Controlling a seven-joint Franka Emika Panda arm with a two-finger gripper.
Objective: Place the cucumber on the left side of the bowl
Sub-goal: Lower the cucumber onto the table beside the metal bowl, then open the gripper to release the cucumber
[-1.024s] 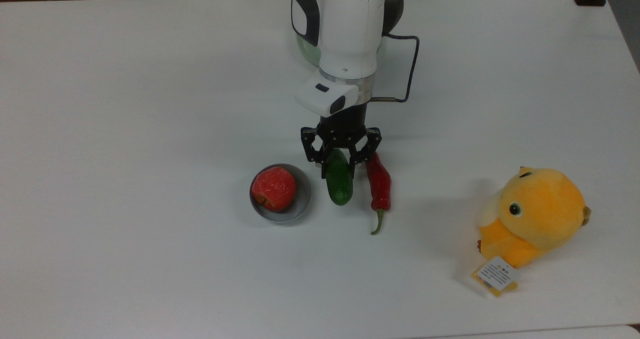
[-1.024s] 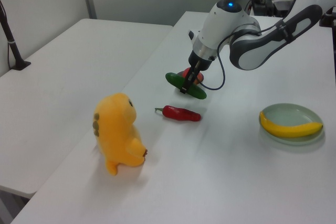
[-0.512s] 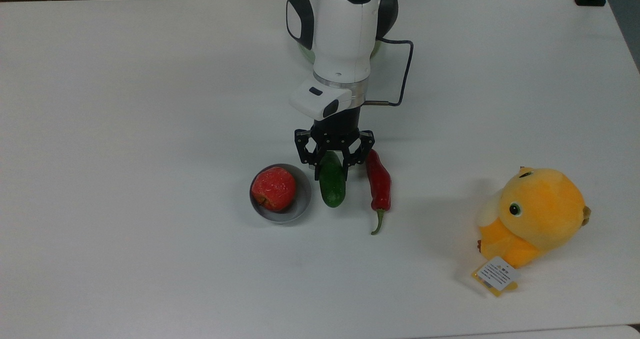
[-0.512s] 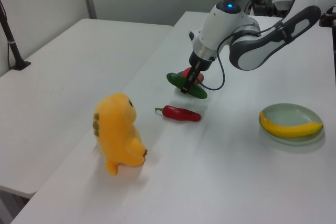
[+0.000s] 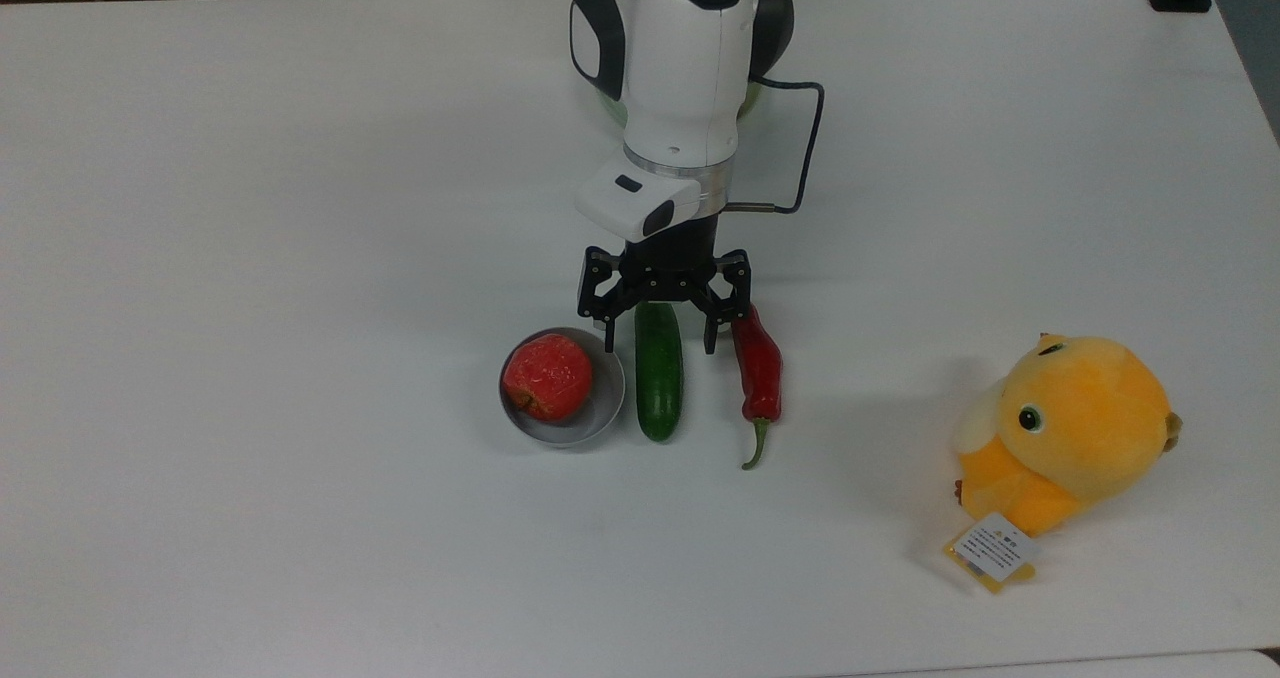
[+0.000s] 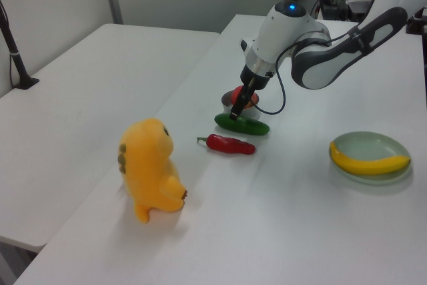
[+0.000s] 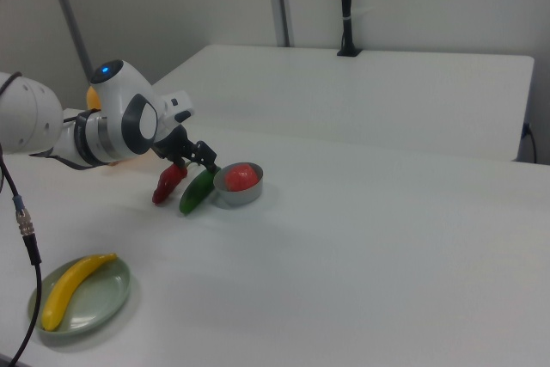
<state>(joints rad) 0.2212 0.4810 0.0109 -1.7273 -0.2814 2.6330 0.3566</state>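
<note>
The dark green cucumber lies flat on the white table, just to the right of the grey metal bowl in the top view, touching or nearly touching its rim. A red apple sits in the bowl. My gripper stands open over the cucumber's far end, one finger on each side, not gripping it. The left view shows the cucumber on the table in front of the bowl, below the gripper. In the right view the cucumber lies between the bowl and a chili.
A red chili pepper lies right of the cucumber in the top view, close to one finger. A yellow plush toy sits at the top view's right. A pale green dish holding a banana is behind the arm.
The gripper has opened and let go of the cucumber, which dropped from a tilted, lifted pose to lie flat and straight beside the bowl.
</note>
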